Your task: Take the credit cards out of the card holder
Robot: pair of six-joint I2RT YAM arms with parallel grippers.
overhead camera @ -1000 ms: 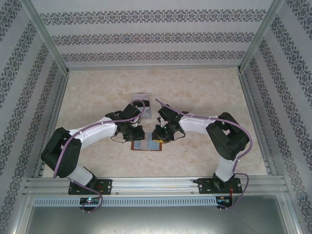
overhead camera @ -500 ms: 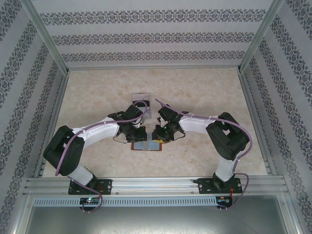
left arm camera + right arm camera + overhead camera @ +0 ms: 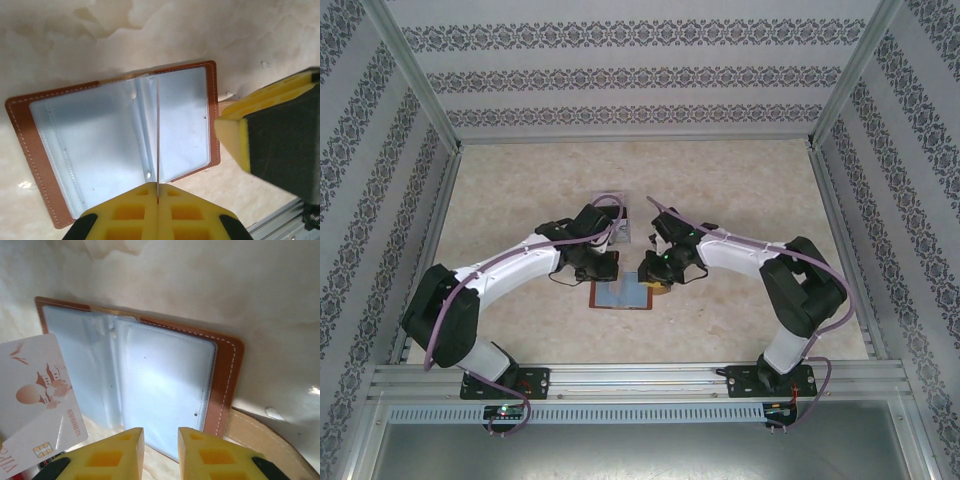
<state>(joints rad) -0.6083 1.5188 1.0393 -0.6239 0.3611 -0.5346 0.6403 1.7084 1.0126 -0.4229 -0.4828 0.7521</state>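
Pinches credit card [image 3: 158, 140] edge-on in closed left gripper [image 3: 157, 199] — open card holder [image 3: 27, 145] just beyond. Holds right gripper [image 3: 161, 445] narrowly parted, empty — over card holder's brown edge.

Open table [image 3: 520, 180] beyond empty card holder [image 3: 621, 297]

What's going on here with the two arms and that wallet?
The left fingers are shut on one card, held on edge above the open wallet, which lies flat on the table. The card looks clear of the sleeves. The right fingers sit slightly apart at the wallet's near edge, with nothing visible between them.
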